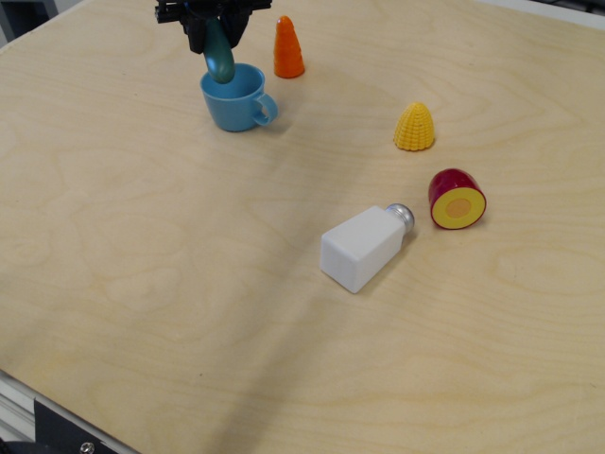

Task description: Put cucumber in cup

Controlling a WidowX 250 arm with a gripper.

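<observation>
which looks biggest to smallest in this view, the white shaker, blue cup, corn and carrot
1. white shaker, clearly the largest, though it also lies nearest the camera
2. cup
3. corn and carrot look about alike; the carrot stands farther back, so I would not rank them.
</observation>
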